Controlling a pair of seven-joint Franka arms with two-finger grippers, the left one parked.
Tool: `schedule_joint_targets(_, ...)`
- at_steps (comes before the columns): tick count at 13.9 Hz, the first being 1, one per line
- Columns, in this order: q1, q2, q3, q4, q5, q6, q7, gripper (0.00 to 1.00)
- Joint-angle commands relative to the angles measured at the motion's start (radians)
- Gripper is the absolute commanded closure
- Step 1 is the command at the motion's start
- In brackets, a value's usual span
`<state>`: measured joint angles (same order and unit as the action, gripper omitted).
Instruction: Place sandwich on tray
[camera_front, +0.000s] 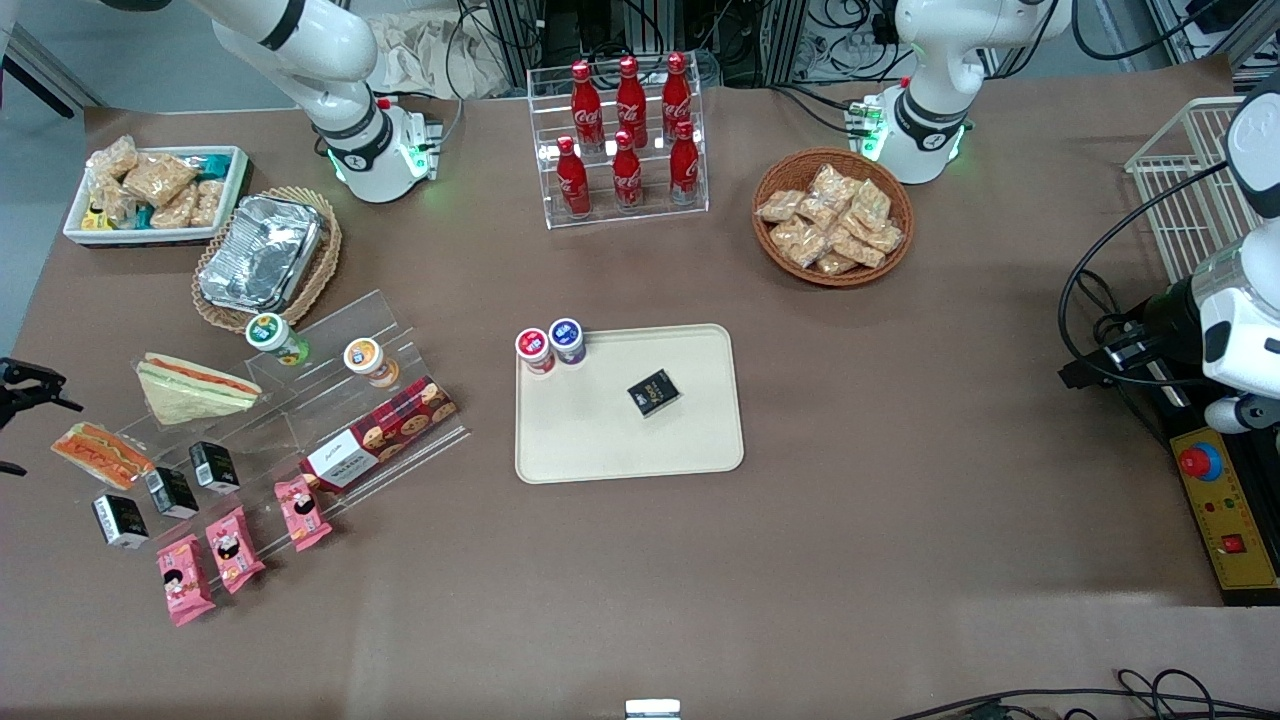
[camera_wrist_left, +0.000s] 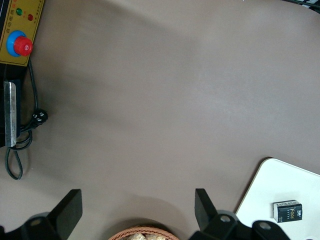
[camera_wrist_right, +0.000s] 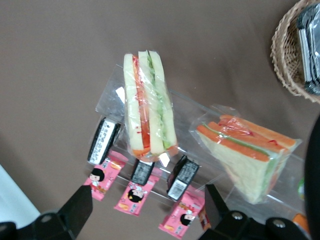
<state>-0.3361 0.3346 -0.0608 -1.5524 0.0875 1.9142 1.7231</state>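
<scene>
We see our claw (camera_wrist_right: 142, 212) hovering open above the sandwich (camera_wrist_right: 148, 107), which lies on the clear stand (camera_front: 300, 400) well apart from the tray (camera_front: 628, 404); next it likely must descend and grasp.

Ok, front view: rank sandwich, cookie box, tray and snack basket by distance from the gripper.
The gripper hovers open at the working arm's end of the table.
1. Sandwich, close beside it.
2. Cookie box, toward mid-table.
3. Tray, mid-table.
4. Snack basket, toward the parked arm's end.
</scene>
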Motion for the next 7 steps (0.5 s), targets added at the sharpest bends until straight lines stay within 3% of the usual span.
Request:
schedule_joint_targets(1, -0.024, 0.015, 0.001, -0.001, 0.009, 0.020, 0.033, 0.00)
schedule_joint_targets(7, -0.035, 0.032, 0.001, -0.058, -0.020, 0.081, 0.027, 0.01)
